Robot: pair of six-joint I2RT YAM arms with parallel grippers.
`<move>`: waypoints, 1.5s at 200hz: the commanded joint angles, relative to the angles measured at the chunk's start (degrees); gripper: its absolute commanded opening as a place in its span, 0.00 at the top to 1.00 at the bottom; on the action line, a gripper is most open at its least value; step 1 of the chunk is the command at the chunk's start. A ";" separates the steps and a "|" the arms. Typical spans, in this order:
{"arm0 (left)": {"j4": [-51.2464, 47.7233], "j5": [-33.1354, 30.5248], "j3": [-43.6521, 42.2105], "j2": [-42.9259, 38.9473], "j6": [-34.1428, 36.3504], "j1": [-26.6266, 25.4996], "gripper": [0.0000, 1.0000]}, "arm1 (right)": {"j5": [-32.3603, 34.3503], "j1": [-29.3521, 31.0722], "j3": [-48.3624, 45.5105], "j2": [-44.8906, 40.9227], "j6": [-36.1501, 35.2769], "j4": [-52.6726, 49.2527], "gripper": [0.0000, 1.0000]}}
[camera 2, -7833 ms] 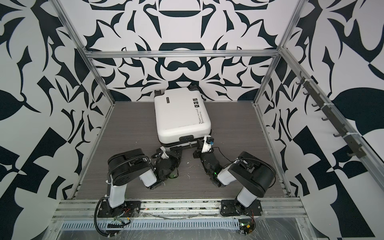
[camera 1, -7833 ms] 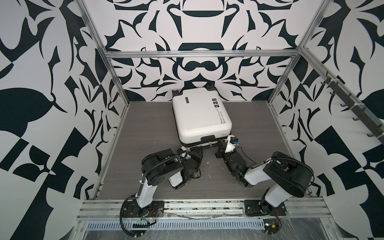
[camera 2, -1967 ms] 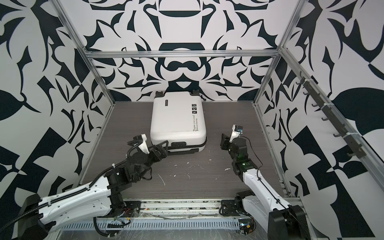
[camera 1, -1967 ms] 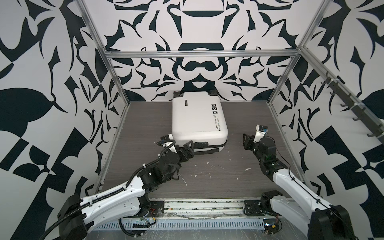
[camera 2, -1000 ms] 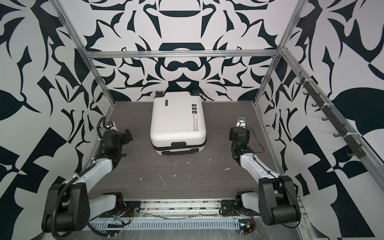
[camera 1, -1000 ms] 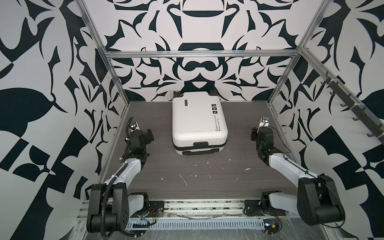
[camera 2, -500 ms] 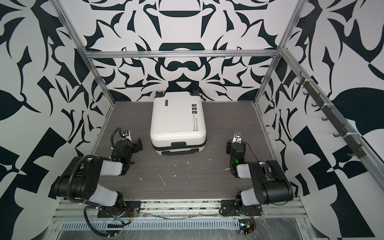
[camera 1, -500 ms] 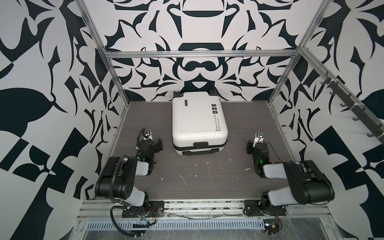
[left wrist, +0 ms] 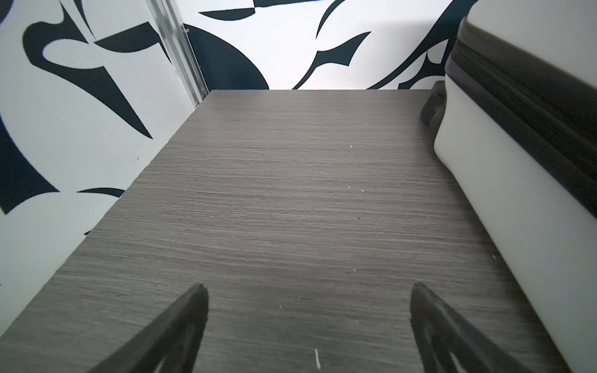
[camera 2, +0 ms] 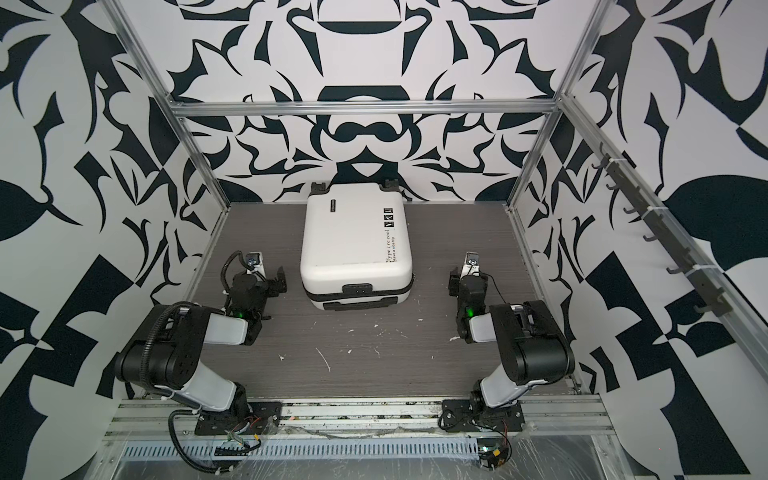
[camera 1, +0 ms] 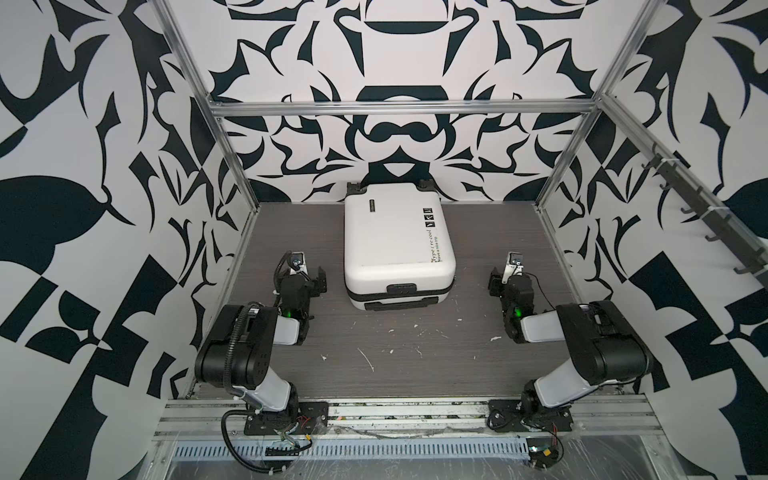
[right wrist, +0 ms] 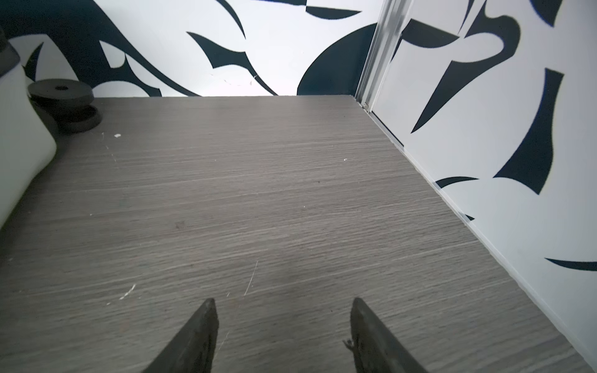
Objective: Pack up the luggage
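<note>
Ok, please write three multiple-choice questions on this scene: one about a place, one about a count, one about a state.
1. Where does the luggage lie?
A. Against the left side wall
B. On the table, midway between its sides, toward the back
C. On the front rail

2. How many square stickers are on its shell?
A. One
B. Three
C. Five

3. How is the left gripper?
A. Open and empty
B. Shut on a handle
C. Out of view

Answers: B, both top views show it centred at the back; B, three dark squares stand in a row; A, its jaws stand apart over bare table.
</note>
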 commanded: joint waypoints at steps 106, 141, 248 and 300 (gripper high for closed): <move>-1.77 0.45 0.57 -0.08 0.20 0.33 0.00 | -0.23 -0.05 0.02 -1.09 -0.35 -1.75 0.01; -1.77 0.52 0.55 -0.12 0.23 0.32 0.00 | -0.23 -0.05 0.09 -1.16 -0.34 -1.73 0.01; -1.63 0.97 0.32 -0.39 0.46 0.27 0.00 | -0.34 0.00 0.11 -1.11 -0.34 -1.86 0.01; -1.16 0.80 0.19 -0.24 0.43 0.34 0.01 | -0.39 -0.05 0.09 -1.16 -0.34 -1.85 0.01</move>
